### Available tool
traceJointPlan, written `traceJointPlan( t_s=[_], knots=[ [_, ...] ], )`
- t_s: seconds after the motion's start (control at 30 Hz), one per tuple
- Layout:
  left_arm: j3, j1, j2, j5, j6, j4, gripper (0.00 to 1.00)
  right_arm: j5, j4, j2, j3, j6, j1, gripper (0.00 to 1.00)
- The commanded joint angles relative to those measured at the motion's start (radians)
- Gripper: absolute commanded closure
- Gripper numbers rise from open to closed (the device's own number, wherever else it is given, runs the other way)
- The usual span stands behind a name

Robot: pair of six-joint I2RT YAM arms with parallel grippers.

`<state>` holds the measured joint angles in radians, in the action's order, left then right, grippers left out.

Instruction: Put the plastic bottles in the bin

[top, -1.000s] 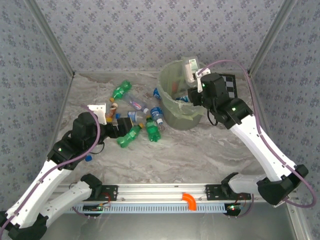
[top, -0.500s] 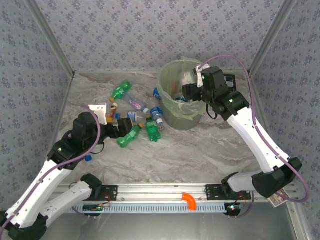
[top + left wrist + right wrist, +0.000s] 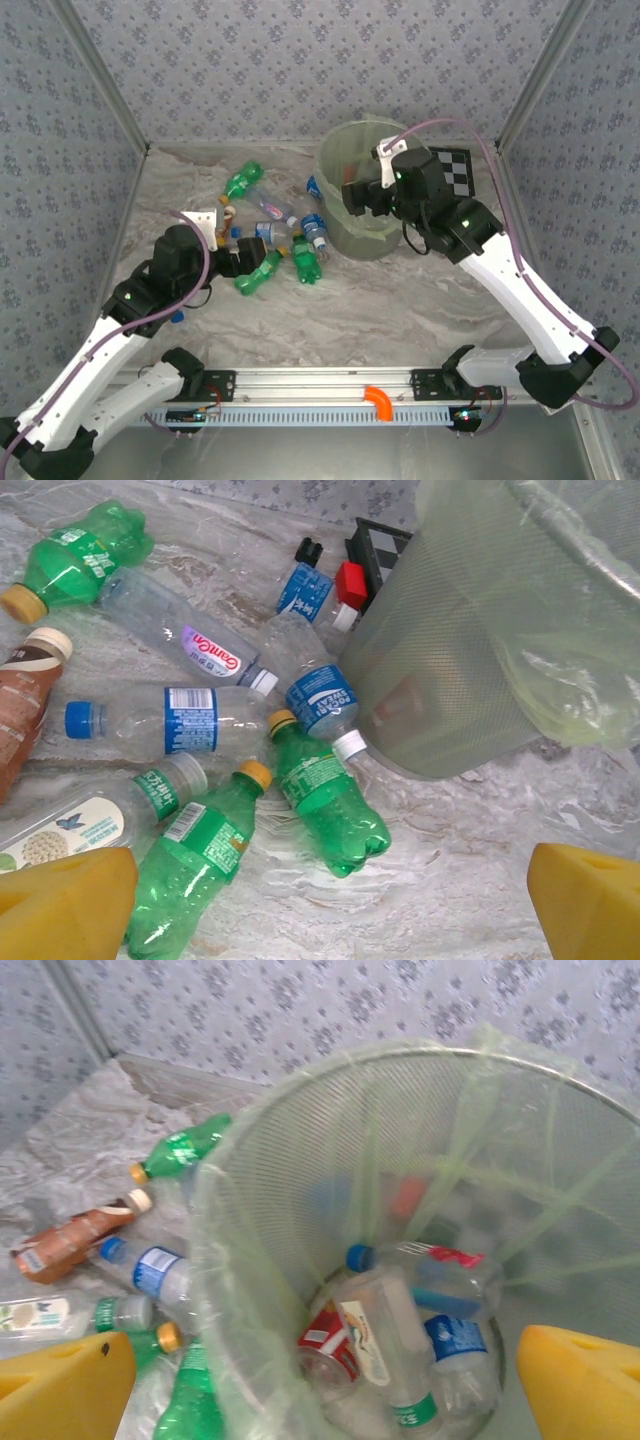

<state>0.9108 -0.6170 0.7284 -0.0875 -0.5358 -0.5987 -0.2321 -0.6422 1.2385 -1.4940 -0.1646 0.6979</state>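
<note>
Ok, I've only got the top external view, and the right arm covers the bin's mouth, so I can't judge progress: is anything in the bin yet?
Observer: Yes. The right wrist view looks straight down into the bin, and several plastic bottles lie on its bottom.
Operator: Is the right tool holding one?
Observer: No. The right tool is open above the bin's mouth, with nothing held.
</note>
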Motion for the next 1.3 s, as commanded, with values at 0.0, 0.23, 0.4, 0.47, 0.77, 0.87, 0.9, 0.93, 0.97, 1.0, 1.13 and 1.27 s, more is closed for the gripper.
traceJointPlan(
  t_s=[0.0,0.23,0.4,0.47,0.77,0.87,0.9,0.93,0.97,1.0,1.13,1.27],
  knots=[
    [-0.023,0.003,-0.001,-0.054,0.008,0.017,0.00,-0.060,0.036,-0.043,0.030,0.000,0.059,0.00],
    [-0.065,0.006,0.026,-0.178,-0.003,-0.022,0.00,-0.109,0.106,-0.078,0.102,0.014,0.216,0.00],
    [-0.076,0.060,0.080,-0.253,-0.068,-0.074,0.00,-0.138,0.184,-0.086,0.173,0.028,0.324,0.00],
    [-0.080,0.117,0.099,-0.238,-0.089,-0.108,0.00,-0.148,0.204,-0.079,0.191,0.039,0.357,0.00],
    [-0.150,0.523,0.122,0.025,-0.096,-0.133,0.01,-0.170,0.278,-0.113,0.292,0.024,0.399,0.00],
    [-0.164,0.605,0.161,0.056,-0.091,-0.154,0.02,-0.176,0.303,-0.152,0.357,0.017,0.399,0.00],
    [-0.168,0.616,0.172,0.062,-0.097,-0.155,0.02,-0.177,0.315,-0.168,0.372,0.016,0.399,0.00],
    [-0.171,0.624,0.187,0.068,-0.103,-0.153,0.02,-0.179,0.324,-0.183,0.387,0.015,0.399,0.00],
    [-0.175,0.628,0.198,0.073,-0.112,-0.149,0.02,-0.180,0.331,-0.200,0.402,0.013,0.399,0.00],
    [-0.176,0.631,0.209,0.076,-0.121,-0.145,0.02,-0.182,0.338,-0.217,0.418,0.011,0.399,0.00],
    [-0.180,0.631,0.243,0.079,-0.150,-0.133,0.04,-0.184,0.340,-0.260,0.452,0.008,0.392,0.00],
    [-0.192,0.632,0.273,0.097,-0.175,-0.113,0.07,-0.187,0.336,-0.284,0.475,0.004,0.385,0.00]
  ],
)
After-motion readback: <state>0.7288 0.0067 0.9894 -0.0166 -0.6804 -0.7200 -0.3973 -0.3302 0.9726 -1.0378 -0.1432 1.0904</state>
